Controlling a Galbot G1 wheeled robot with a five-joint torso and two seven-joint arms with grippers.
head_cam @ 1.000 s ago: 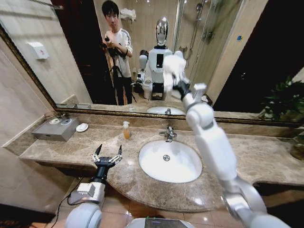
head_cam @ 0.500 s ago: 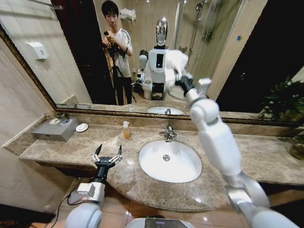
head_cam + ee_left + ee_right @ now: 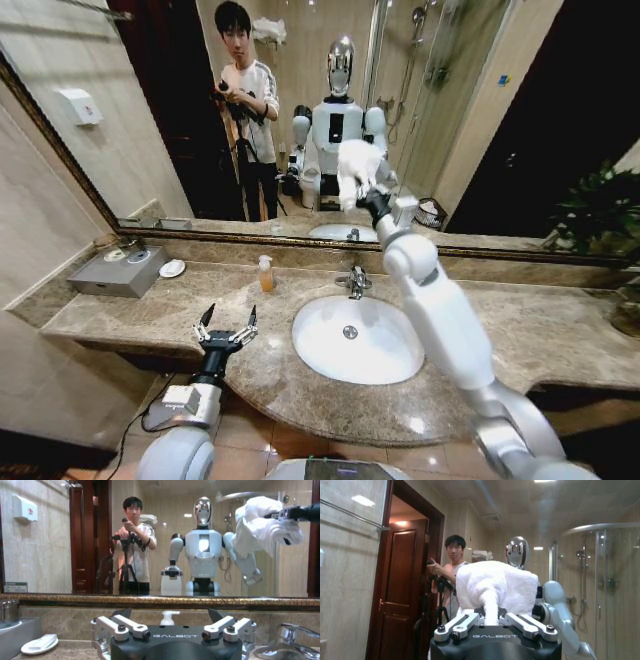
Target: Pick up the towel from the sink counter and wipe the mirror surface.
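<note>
Mottled brown-beige marble bench (image 3: pixel 560 330), curved bulging front edge, white oval basin (image 3: pixel 357 340) sunk in, chrome faucet (image 3: pixel 355 282) behind it. Wide mirror (image 3: pixel 140 130) above, flat glass, thin dark bronze frame. Towel (image 3: pixel 355 168): white, thick terry, bunched into a soft lump, folds draping down. Right end effector (image 3: pixel 372 197) raised off the bench on an extended arm, pressed together on the towel, pinching a fold between the fingers (image 3: pixel 462 624); towel bulk sits just past the fingertips, held up against the mirror above the faucet. Left end effector (image 3: pixel 226 330) low over the bench front edge, left of the basin, fingers (image 3: pixel 125 625) spread, holding nothing. Small soap bottle (image 3: pixel 265 273) near the faucet.
</note>
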